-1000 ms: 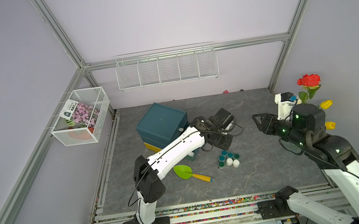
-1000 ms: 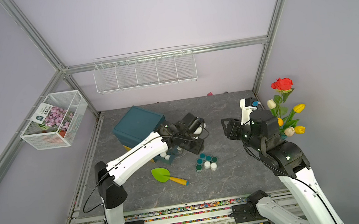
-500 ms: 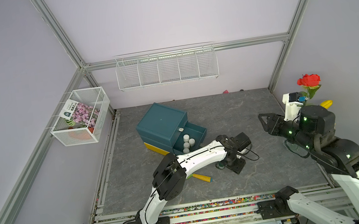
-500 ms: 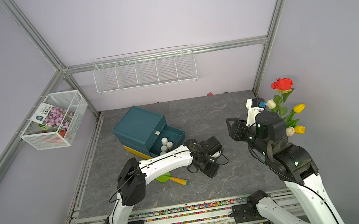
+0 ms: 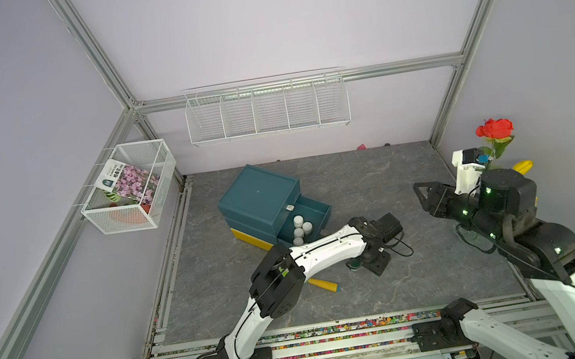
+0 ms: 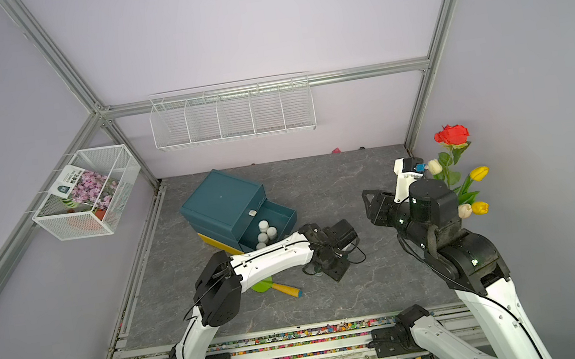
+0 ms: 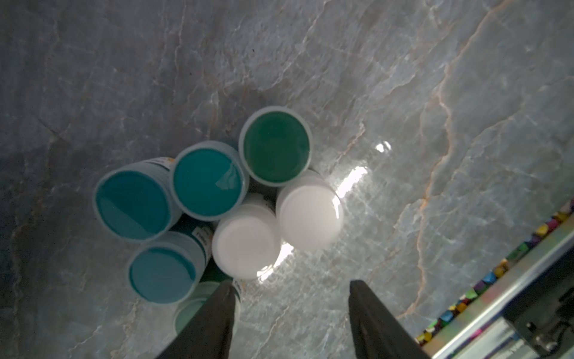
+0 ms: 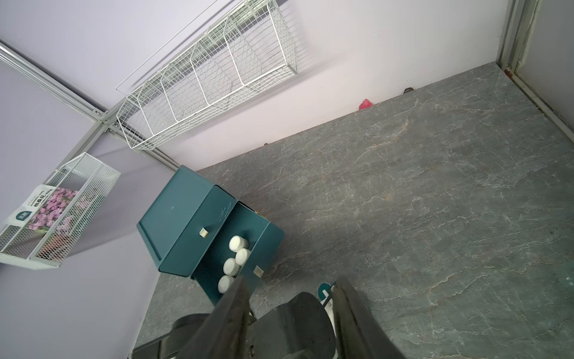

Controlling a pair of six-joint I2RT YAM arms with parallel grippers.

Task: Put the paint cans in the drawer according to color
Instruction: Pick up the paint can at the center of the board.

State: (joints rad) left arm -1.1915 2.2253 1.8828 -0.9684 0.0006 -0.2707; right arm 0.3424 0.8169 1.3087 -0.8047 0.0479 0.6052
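**A:** How does the left pincer point(image 7: 292, 284) stand?

**B:** Its jaws are apart, with only bare counter point(image 7: 435, 124) between them, so it holds nothing. One finger point(image 7: 214, 320) lies in front of a pale-lidded can point(image 7: 189, 310) at the edge of the cluster. Whether it touches that can cannot be told.

**A:** And the right pincer point(image 8: 290, 279)?

**B:** Its jaws are apart too. It is empty and up in the air.

**A:** Where are the paint cans point(image 7: 208, 180)?

**B:** Four white cans point(image 5: 299, 230) stand in the open drawer point(image 5: 320, 206) of the teal cabinet point(image 5: 257, 196). The others are packed close together on the counter under the left wrist: three teal cans point(image 7: 133, 205), two green cans point(image 7: 276, 146) and two white cans point(image 7: 247, 236).

**A:** What about the arms?

**B:** The left arm point(image 5: 326, 249) stretches low across the counter, with its wrist bent down over the cluster. The right arm point(image 5: 503, 207) is raised at the right side, and its pincer points toward the cabinet.
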